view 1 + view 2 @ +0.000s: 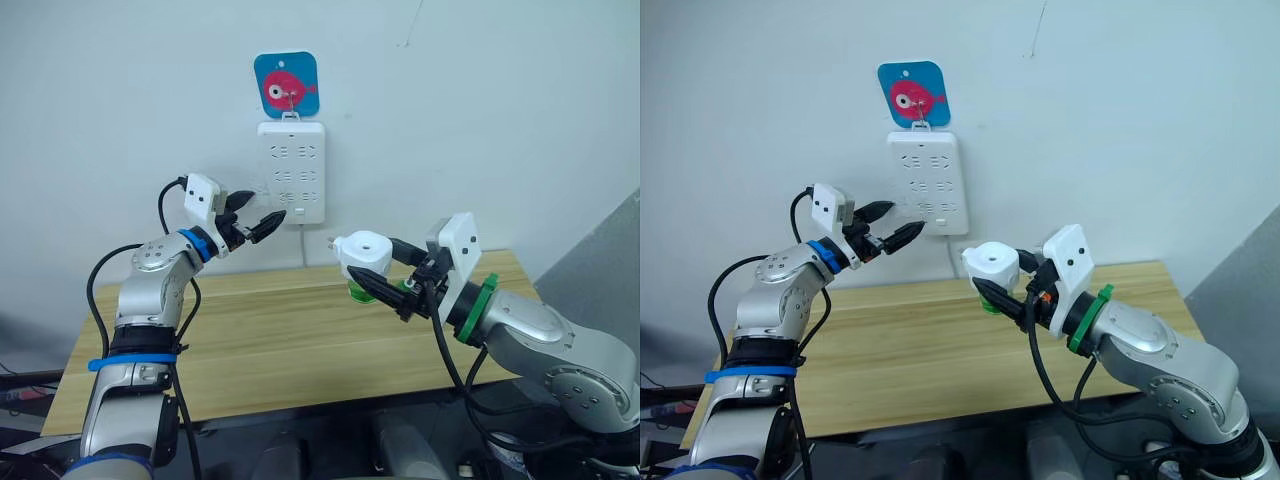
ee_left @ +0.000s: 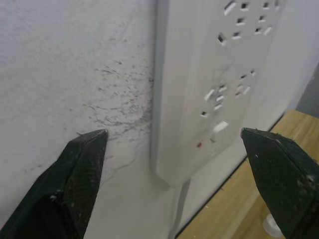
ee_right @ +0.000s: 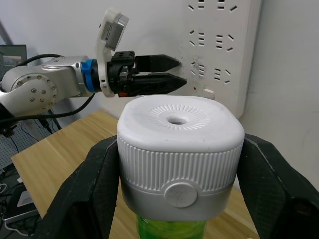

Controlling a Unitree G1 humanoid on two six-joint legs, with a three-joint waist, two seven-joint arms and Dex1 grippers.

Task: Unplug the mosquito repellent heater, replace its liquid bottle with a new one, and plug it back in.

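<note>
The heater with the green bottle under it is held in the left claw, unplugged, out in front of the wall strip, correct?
Not quite: the right claw holds the heater, as the left eye view shows. The rest stands: it is unplugged, green bottle underneath, out in front of the wall strip. The left claw is open beside the strip.

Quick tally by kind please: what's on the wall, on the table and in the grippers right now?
Power strip: 1
Fish wall hook: 1
Heater with green bottle, held in right gripper: 1
Table: 1
Grippers: 2, left gripper open at the strip's corner
White cap on the table: 1
Total: 7
</note>
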